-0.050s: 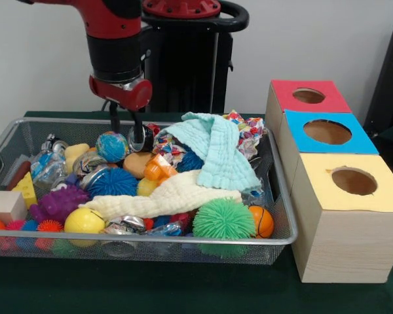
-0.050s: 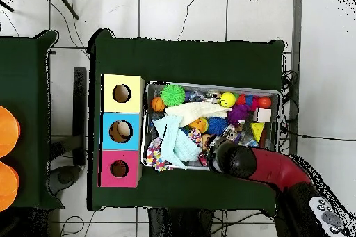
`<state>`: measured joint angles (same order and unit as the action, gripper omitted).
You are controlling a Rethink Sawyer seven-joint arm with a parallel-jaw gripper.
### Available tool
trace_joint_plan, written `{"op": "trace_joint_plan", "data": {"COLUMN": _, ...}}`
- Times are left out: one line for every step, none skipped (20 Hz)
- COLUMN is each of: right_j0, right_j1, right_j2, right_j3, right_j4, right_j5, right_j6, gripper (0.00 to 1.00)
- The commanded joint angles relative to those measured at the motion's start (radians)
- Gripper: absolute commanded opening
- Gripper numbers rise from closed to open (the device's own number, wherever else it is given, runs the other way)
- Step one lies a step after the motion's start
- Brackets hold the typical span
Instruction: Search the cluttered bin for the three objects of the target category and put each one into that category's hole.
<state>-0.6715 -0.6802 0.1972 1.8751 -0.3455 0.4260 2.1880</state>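
Note:
A wire bin (image 1: pixel 283 239) (image 2: pixel 148 126) is full of mixed objects. In it lie a light blue cloth (image 1: pixel 219 149) (image 2: pixel 172 142), a cream cloth (image 1: pixel 167 196) (image 2: pixel 189 112), a green spiky ball (image 1: pixel 223 220) (image 2: pixel 173 94), a blue spiky ball (image 1: pixel 112 182), a globe-patterned ball (image 1: pixel 111 146) and crushed cans (image 1: pixel 126 225). My gripper (image 1: pixel 126 133) hangs open over the bin's far side. Its fingers straddle the gap between the globe ball and a dark crushed can (image 1: pixel 144 139). In the overhead view the arm (image 2: pixel 240 161) hides the gripper.
Three wooden boxes with round holes stand beside the bin: red-topped (image 1: pixel 308 96) (image 2: pixel 119 169), blue-topped (image 1: pixel 327 132) (image 2: pixel 121 131), yellow-topped (image 1: pixel 354 181) (image 2: pixel 122 93). Also in the bin are a yellow ball (image 1: pixel 84 221), a purple spiky toy (image 1: pixel 57 203), an orange ball (image 1: pixel 262 221) and a wooden block (image 1: pixel 4 206).

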Motion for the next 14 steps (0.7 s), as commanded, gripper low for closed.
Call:
{"op": "trace_joint_plan", "data": {"right_j0": 0.039, "right_j1": 0.010, "right_j2": 0.063, "right_j3": -0.063, "right_j4": -0.046, "right_j5": -0.029, "right_j6": -0.033, "gripper": 1.00}}
{"op": "trace_joint_plan", "data": {"right_j0": 0.044, "right_j1": 0.004, "right_j2": 0.061, "right_j3": -0.057, "right_j4": -0.042, "right_j5": -0.029, "right_j6": -0.021, "gripper": 1.00}}
{"op": "trace_joint_plan", "data": {"right_j0": 0.052, "right_j1": 0.000, "right_j2": 0.057, "right_j3": -0.053, "right_j4": -0.039, "right_j5": -0.031, "right_j6": -0.010, "gripper": 1.00}}
{"op": "trace_joint_plan", "data": {"right_j0": 0.060, "right_j1": 0.000, "right_j2": 0.053, "right_j3": -0.050, "right_j4": -0.036, "right_j5": -0.035, "right_j6": 0.001, "gripper": 1.00}}
{"op": "trace_joint_plan", "data": {"right_j0": 0.067, "right_j1": 0.006, "right_j2": 0.049, "right_j3": -0.055, "right_j4": -0.033, "right_j5": -0.037, "right_j6": 0.009, "gripper": 1.00}}
{"op": "trace_joint_plan", "data": {"right_j0": 0.075, "right_j1": 0.015, "right_j2": 0.046, "right_j3": -0.057, "right_j4": -0.029, "right_j5": -0.045, "right_j6": 0.020, "gripper": 1.00}}
{"op": "trace_joint_plan", "data": {"right_j0": 0.088, "right_j1": 0.023, "right_j2": 0.041, "right_j3": -0.056, "right_j4": -0.025, "right_j5": -0.057, "right_j6": 0.035, "gripper": 1.00}}
{"op": "trace_joint_plan", "data": {"right_j0": 0.100, "right_j1": 0.037, "right_j2": 0.037, "right_j3": -0.057, "right_j4": -0.021, "right_j5": -0.073, "right_j6": 0.051, "gripper": 1.00}}
{"op": "trace_joint_plan", "data": {"right_j0": 0.115, "right_j1": 0.052, "right_j2": 0.033, "right_j3": -0.056, "right_j4": -0.017, "right_j5": -0.093, "right_j6": 0.070, "gripper": 1.00}}
{"op": "trace_joint_plan", "data": {"right_j0": 0.130, "right_j1": 0.067, "right_j2": 0.028, "right_j3": -0.058, "right_j4": -0.011, "right_j5": -0.112, "right_j6": 0.088, "gripper": 1.00}}
{"op": "trace_joint_plan", "data": {"right_j0": 0.144, "right_j1": 0.080, "right_j2": 0.024, "right_j3": -0.059, "right_j4": -0.004, "right_j5": -0.129, "right_j6": 0.104, "gripper": 1.00}}
{"op": "trace_joint_plan", "data": {"right_j0": 0.160, "right_j1": 0.089, "right_j2": 0.018, "right_j3": -0.057, "right_j4": 0.004, "right_j5": -0.145, "right_j6": 0.121, "gripper": 1.00}}
{"op": "trace_joint_plan", "data": {"right_j0": 0.175, "right_j1": 0.090, "right_j2": 0.012, "right_j3": -0.049, "right_j4": 0.014, "right_j5": -0.157, "right_j6": 0.139, "gripper": 1.00}}
{"op": "trace_joint_plan", "data": {"right_j0": 0.192, "right_j1": 0.088, "right_j2": 0.004, "right_j3": -0.039, "right_j4": 0.025, "right_j5": -0.167, "right_j6": 0.157, "gripper": 1.00}}
